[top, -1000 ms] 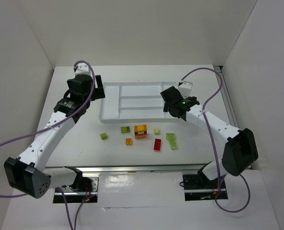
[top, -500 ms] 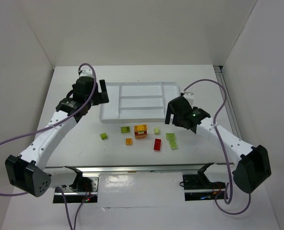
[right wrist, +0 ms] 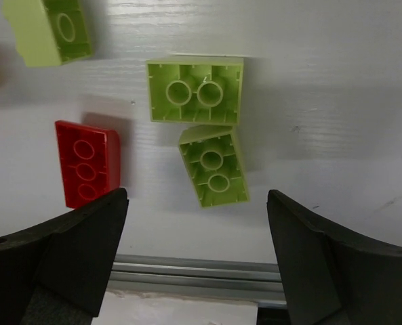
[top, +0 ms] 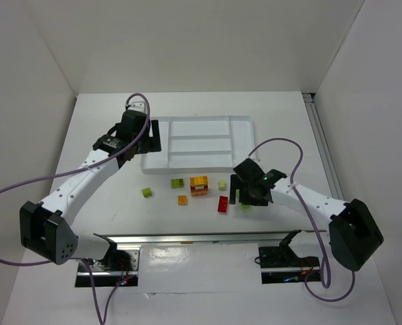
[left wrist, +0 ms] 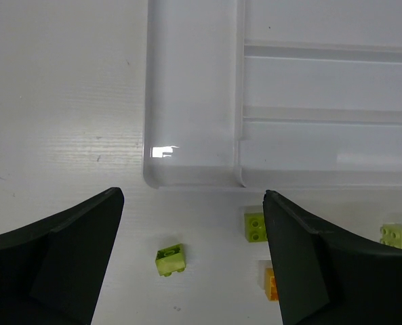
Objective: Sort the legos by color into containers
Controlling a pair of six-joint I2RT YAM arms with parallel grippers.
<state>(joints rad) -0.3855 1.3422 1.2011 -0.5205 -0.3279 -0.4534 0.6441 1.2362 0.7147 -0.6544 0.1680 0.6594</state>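
The white divided tray (top: 201, 144) lies at the table's back, its long compartments bare; its left end shows in the left wrist view (left wrist: 194, 88). Loose bricks lie in front of it: a lime one (top: 147, 192), a green one (top: 177, 183), a small orange one (top: 182, 200), the stacked orange-red block (top: 199, 185), a pale green one (top: 222, 185) and a red one (top: 223, 204). My left gripper (top: 152, 139) is open and empty over the tray's left end. My right gripper (top: 243, 194) is open, low over two upturned lime bricks (right wrist: 195, 90) (right wrist: 214, 166), beside the red brick (right wrist: 87, 170).
A metal rail (top: 187, 237) runs along the table's near edge, just below the right gripper, and shows in the right wrist view (right wrist: 194, 274). White walls enclose the table on the left, back and right. Purple cables trail from both arms.
My right arm has swung from over the tray's right end forward and down to the lime bricks. My left gripper has moved right, over the tray's left end.
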